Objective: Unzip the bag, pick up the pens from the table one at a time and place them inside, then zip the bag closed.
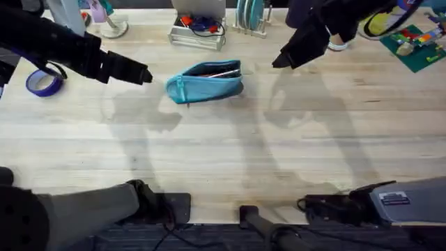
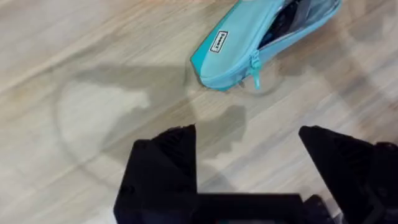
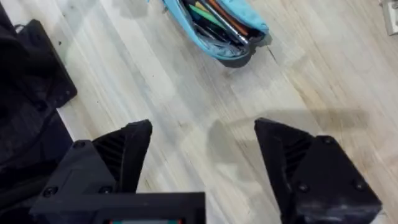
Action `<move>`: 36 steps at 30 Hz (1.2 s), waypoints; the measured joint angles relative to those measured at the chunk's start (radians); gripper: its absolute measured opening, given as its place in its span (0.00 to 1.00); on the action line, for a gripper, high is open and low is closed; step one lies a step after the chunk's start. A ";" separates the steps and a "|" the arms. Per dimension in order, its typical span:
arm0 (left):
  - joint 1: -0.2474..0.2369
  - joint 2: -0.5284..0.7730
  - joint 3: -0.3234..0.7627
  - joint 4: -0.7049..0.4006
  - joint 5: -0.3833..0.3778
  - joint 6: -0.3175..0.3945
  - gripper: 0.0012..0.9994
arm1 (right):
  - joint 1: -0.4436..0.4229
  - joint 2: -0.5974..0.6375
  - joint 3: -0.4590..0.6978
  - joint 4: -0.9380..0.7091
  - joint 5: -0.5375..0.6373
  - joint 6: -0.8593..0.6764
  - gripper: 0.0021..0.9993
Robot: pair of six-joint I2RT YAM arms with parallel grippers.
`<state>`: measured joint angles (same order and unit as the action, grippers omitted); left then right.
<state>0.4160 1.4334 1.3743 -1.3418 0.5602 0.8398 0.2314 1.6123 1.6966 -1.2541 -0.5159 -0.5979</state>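
Mid-bench sits the bag [image 1: 205, 81], unzipped, pens [image 3: 214, 17] tucked inside. I've got my left tool [image 2: 247, 146] and right tool [image 3: 202, 146] both spread wide, grasping nothing, flanking it. Risk now: zipping without pinning the fabric could drag the whole bag sideways.

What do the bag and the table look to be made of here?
The bag: soft teal woven fabric, matte, probably polyester; it sags and creases, with a sewn zipper and a small label. The table: pale wooden planks, grain and seams visible, with a low sheen.

Unreadable label on the bag [image 2: 219, 42]
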 joint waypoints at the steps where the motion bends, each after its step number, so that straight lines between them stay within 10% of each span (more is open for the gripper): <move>1: 0.000 0.000 0.000 0.000 0.000 0.023 1.00 | 0.000 0.000 0.000 0.000 0.000 0.000 1.00; 11: 0.016 0.000 0.000 -0.085 0.099 0.428 1.00 | 0.000 0.000 0.000 0.000 0.000 0.027 1.00; 23: 0.176 0.138 0.000 -0.250 0.236 0.843 0.99 | 0.000 0.000 0.000 0.014 0.000 0.172 1.00; 36: 0.193 0.328 0.000 -0.133 0.260 1.040 1.00 | 0.126 0.000 0.000 0.140 0.091 0.442 1.00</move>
<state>0.6094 1.7615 1.3743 -1.4747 0.8200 1.8795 0.3569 1.6126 1.6966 -1.1146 -0.4252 -0.1556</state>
